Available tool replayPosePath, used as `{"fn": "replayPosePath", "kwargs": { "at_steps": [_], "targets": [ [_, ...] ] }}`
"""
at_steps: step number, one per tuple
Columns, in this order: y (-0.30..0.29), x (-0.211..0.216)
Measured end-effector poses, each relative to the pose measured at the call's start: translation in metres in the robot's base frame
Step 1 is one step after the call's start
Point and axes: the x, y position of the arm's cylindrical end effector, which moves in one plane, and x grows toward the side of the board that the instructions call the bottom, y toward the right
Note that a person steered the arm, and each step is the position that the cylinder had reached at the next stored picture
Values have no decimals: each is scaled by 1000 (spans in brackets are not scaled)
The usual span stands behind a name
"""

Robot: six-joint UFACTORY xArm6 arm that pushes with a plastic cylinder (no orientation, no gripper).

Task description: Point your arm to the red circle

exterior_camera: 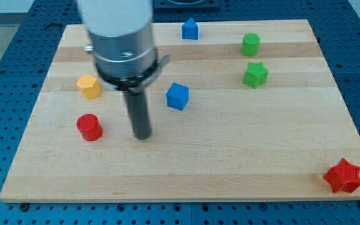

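The red circle (pixel 89 127), a short red cylinder, stands on the wooden board (pixel 230 156) near the view's left. My tip (pixel 142 135) rests on the board to the right of it, about a block's width and a half away, not touching it. The arm's body rises above the tip and hides the yellow block that stood near the view's top left.
A yellow block (pixel 89 86) stands above the red circle. A blue cube (pixel 177 96) stands right of my rod. A blue block (pixel 190 29) is at the view's top. A green cylinder (pixel 250 44) and a green star (pixel 255 74) are at upper right. A red star (pixel 343 175) is at bottom right.
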Motion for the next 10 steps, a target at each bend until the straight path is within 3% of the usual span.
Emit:
{"fn": "replayPosePath", "kwargs": {
  "at_steps": [1, 2, 5, 7, 10],
  "targets": [
    [-44, -24],
    [-48, -80],
    [-65, -60],
    [-117, -60],
    [-115, -40]
  ]
}}
